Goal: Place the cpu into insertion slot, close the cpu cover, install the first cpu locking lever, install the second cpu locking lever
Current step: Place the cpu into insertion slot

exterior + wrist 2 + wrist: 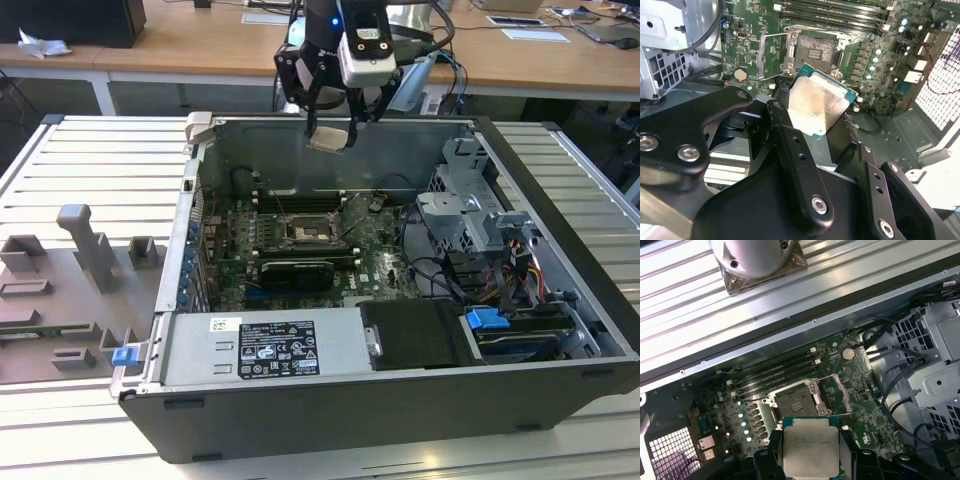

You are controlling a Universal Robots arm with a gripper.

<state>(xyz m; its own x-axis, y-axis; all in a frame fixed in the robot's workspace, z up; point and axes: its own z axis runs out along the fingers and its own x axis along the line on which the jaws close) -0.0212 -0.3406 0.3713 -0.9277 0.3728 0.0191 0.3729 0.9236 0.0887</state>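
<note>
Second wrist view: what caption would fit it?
Claw grips the silvery chip, with the empty socket open on the green board.

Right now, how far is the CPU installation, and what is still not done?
Done: the cpu is picked up and clamped in the gripper. In hand: it hangs above the open case, clear of the insertion slot. Left: the slot is empty and the cpu cover stands open, so seating, closing and locking remain.

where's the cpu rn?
Held in the gripper, the cpu hangs above the open computer case in the exterior view, near its far wall; the insertion slot down on the board is empty.
</note>
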